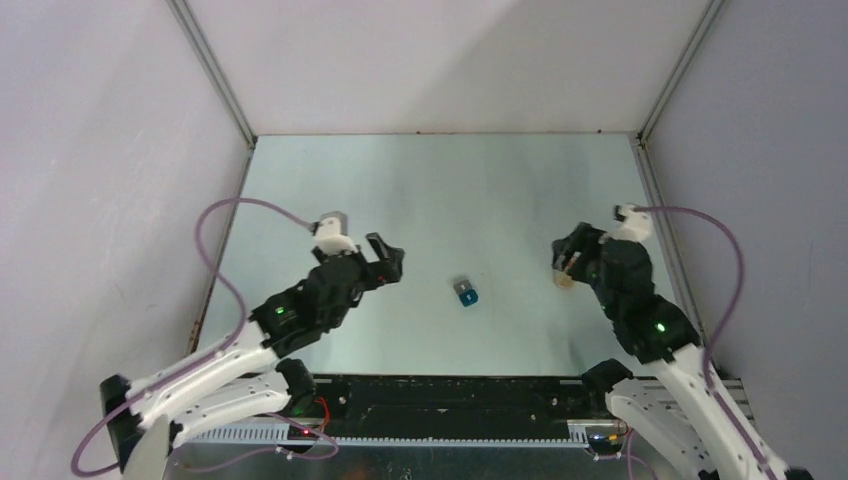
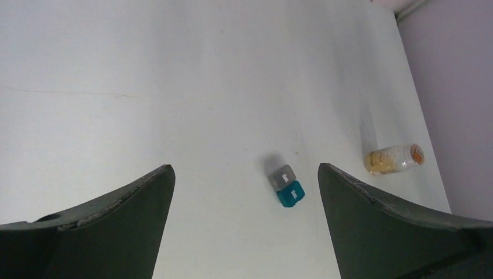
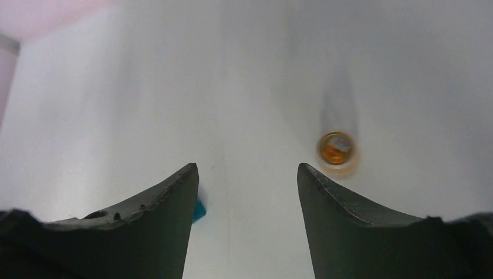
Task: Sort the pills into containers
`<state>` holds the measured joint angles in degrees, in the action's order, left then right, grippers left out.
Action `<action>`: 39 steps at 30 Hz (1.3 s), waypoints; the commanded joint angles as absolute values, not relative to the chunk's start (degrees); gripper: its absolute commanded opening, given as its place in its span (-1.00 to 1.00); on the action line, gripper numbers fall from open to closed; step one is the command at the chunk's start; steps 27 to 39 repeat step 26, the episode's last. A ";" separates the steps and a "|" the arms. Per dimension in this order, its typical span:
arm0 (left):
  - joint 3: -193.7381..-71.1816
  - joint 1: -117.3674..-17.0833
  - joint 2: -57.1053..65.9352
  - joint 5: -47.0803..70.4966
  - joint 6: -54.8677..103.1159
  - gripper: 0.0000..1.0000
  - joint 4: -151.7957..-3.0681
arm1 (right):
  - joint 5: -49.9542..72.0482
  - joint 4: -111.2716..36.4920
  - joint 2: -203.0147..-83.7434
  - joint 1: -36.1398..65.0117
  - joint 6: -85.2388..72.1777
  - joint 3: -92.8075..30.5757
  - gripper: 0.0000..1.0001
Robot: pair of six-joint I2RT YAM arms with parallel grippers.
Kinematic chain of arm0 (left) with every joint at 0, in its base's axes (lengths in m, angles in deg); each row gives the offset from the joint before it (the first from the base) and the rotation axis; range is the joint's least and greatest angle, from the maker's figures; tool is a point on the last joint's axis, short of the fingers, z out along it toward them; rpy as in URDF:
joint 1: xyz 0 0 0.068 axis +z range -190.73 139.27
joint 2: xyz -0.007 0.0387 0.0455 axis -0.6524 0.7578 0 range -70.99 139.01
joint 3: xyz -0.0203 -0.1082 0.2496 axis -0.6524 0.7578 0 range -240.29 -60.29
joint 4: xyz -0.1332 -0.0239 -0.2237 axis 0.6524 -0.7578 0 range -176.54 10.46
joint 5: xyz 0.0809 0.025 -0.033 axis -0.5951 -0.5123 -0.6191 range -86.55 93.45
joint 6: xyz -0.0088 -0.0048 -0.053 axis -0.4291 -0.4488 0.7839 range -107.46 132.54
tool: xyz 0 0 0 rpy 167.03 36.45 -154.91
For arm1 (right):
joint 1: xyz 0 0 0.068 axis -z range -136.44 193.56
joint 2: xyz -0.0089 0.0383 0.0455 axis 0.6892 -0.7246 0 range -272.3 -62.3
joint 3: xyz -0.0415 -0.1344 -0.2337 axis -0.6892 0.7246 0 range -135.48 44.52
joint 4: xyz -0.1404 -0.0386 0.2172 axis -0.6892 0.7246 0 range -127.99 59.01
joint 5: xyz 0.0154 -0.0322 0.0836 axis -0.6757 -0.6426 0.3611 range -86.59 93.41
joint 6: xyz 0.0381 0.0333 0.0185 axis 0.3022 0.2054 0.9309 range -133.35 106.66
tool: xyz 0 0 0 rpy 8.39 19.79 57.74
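The container [image 1: 465,292] is a tiny teal case with a grey half, lying mid-table. In the left wrist view it [image 2: 286,186] lies ahead, between my fingers and nearer the right one. A small clear pill bottle [image 1: 563,281] with yellow-orange contents sits to its right; it also shows in the left wrist view [image 2: 395,158]. My left gripper [image 1: 393,260] [image 2: 245,168] is open and empty, left of the case. My right gripper [image 1: 563,257] [image 3: 247,167] is open and empty high above the table. A teal corner of the case [image 3: 199,210] peeks past its left finger.
The pale metal table [image 1: 440,190] is enclosed by white walls with metal frame posts at the back corners [image 1: 248,135]. A black rail [image 1: 450,395] runs along the near edge between the arm bases. Purple cables [image 1: 215,235] loop beside each arm.
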<state>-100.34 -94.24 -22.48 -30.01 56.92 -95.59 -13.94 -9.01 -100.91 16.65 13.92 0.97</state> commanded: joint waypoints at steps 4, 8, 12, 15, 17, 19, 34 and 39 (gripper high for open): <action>-99.52 -94.39 -43.49 -46.75 50.86 0.99 -111.26 | -34.98 6.93 -85.76 17.21 16.10 -10.32 0.49; -101.94 -94.41 -51.90 -51.47 49.16 0.99 -116.19 | -39.41 10.54 -79.78 17.20 13.89 -17.08 0.98; -105.97 -94.38 -56.03 -54.71 48.94 0.99 -121.59 | -41.93 11.18 -75.92 17.15 12.19 -21.62 0.99; -107.66 -94.43 -57.38 -55.41 47.13 0.99 -123.84 | -43.91 9.99 -73.97 17.21 10.13 -22.57 0.99; -108.79 -94.44 -58.01 -56.50 46.31 0.99 -125.26 | -45.41 9.10 -73.07 17.23 8.74 -22.69 0.99; -109.30 -94.44 -58.36 -57.25 45.55 0.99 -126.12 | -46.33 8.99 -72.61 17.27 8.02 -22.76 0.99; -109.52 -94.39 -58.38 -58.76 46.64 0.99 -128.17 | -46.48 10.57 -72.79 17.11 9.18 -22.75 0.99; -109.52 -94.39 -58.38 -58.76 46.64 0.99 -128.17 | -46.48 10.57 -72.79 17.11 9.18 -22.75 0.99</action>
